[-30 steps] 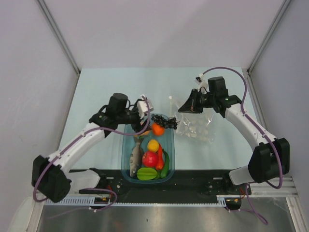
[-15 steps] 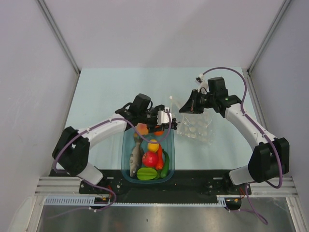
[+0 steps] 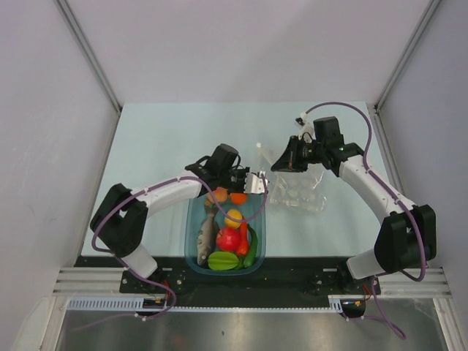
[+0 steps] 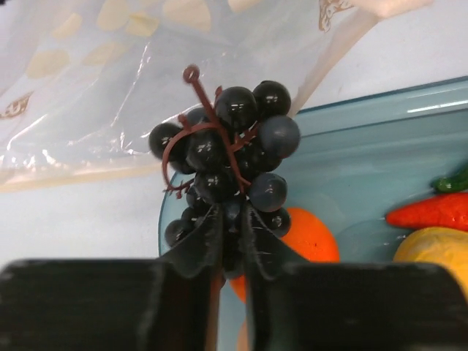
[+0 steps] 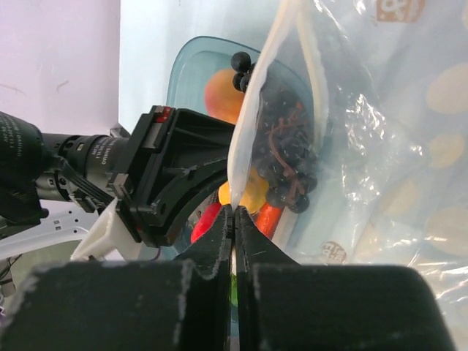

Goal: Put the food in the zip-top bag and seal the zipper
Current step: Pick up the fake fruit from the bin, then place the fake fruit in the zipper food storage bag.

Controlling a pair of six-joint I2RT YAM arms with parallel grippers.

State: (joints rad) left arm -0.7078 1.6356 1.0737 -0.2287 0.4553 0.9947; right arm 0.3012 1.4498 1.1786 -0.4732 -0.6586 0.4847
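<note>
Overhead camera looks down; both close wrist cameras share the grapes [image 4: 227,161].

Free: table [image 3: 161,131], far-left part | Obstacles: teal tub [image 3: 189,245] just beside zip-top bag [image 3: 300,194]

- Left arm [image 3: 168,191] reaches rightward with its elbow bent. Its tool [image 4: 232,219] has its fingers nearly together, pinching the black grapes [image 4: 227,146].
- Right arm [image 3: 373,186] bends inward to the left. Its tool [image 5: 235,216] is clamped tight on the zipper [image 5: 252,117].
</note>
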